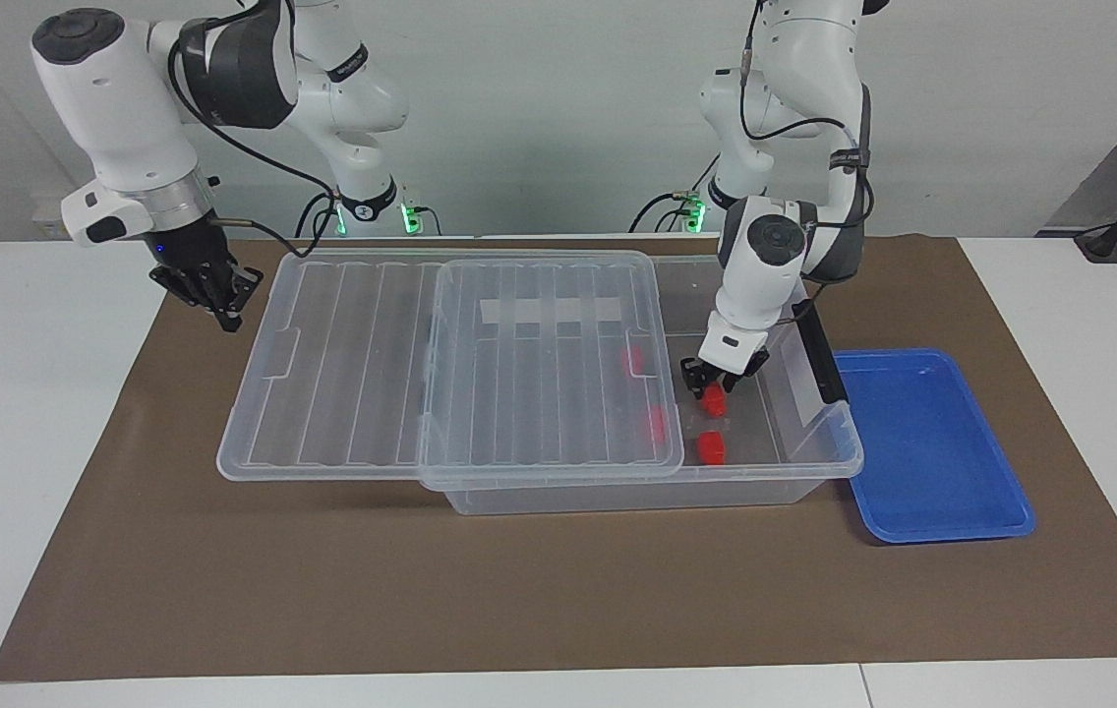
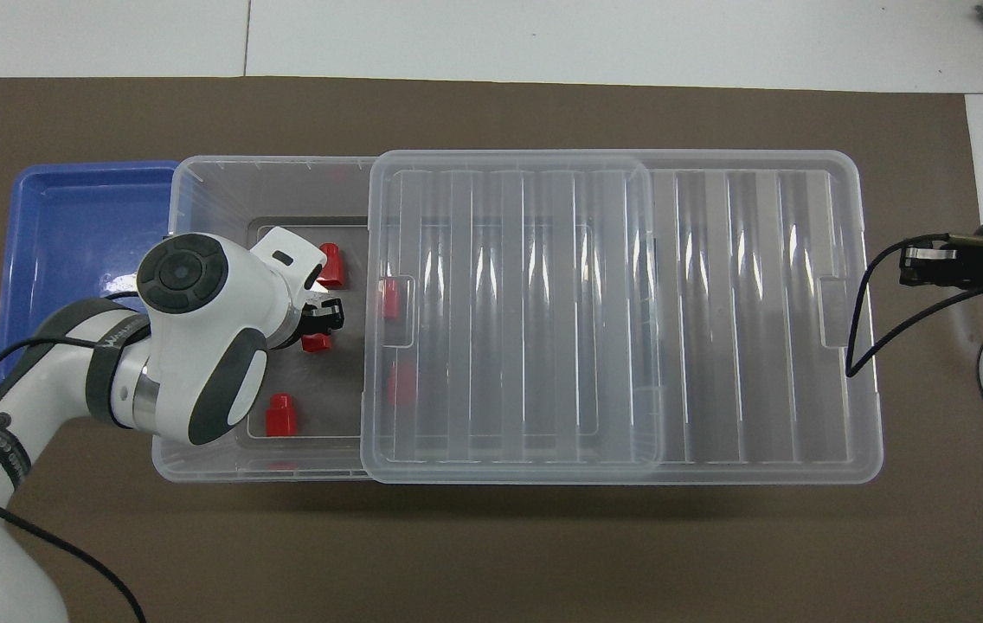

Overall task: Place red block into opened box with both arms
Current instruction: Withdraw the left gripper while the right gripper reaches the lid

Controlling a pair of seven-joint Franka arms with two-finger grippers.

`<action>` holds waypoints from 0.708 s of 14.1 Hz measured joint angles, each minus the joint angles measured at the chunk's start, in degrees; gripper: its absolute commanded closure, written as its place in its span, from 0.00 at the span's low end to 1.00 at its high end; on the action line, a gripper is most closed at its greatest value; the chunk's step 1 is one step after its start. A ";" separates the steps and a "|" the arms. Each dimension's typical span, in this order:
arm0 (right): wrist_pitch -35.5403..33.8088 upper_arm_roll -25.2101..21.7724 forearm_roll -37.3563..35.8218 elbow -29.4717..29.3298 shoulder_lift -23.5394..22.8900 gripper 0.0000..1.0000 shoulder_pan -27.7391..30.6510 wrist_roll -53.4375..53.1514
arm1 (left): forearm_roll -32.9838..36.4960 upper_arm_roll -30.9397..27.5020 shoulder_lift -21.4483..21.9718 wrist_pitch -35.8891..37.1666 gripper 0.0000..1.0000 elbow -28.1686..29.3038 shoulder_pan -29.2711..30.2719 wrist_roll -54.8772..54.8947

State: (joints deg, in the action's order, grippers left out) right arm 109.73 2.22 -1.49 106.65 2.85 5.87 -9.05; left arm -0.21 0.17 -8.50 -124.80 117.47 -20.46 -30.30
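Observation:
The clear box (image 1: pixel 814 462) stands mid-table with its ribbed lid (image 1: pixel 342 364) slid halfway off toward the right arm's end. My left gripper (image 1: pixel 713 379) reaches into the uncovered part, open. A red block (image 1: pixel 713 398) sits on the box floor just under its fingertips, and in the overhead view this red block (image 2: pixel 316 343) lies free of the left gripper (image 2: pixel 323 313). My right gripper (image 1: pixel 216 298) hangs shut with nothing in it, beside the lid's corner at the right arm's end, and shows at the picture's edge as the right gripper (image 2: pixel 920 264).
Several more red blocks lie in the box: two in the open part (image 1: pixel 713 447), two under the lid (image 1: pixel 632 361) (image 1: pixel 657 425). A black bar handle (image 1: pixel 819 354) runs along the box's end wall. A shallow blue tray (image 1: pixel 932 442) adjoins that end.

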 measured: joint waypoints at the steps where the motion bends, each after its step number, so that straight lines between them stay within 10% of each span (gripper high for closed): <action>1: 0.95 0.00 0.00 1.02 -0.01 1.00 0.31 0.06 | 0.03 -0.33 0.64 4.45 0.11 -3.20 0.12 0.08; 6: 8.68 -0.03 0.00 6.69 -0.48 1.00 1.79 1.74 | 0.66 -1.94 4.14 23.89 0.00 -18.78 5.47 8.25; 10: 10.45 -0.01 0.00 7.67 -2.73 1.00 1.94 1.98 | 0.77 -2.67 8.59 28.26 0.00 -20.82 17.47 26.97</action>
State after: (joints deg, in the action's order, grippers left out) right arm 120.18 2.21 -1.49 114.31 0.12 7.81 -7.07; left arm 0.56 -2.49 0.09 -96.54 96.64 -2.99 -3.32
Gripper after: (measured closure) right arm 0.991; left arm 0.000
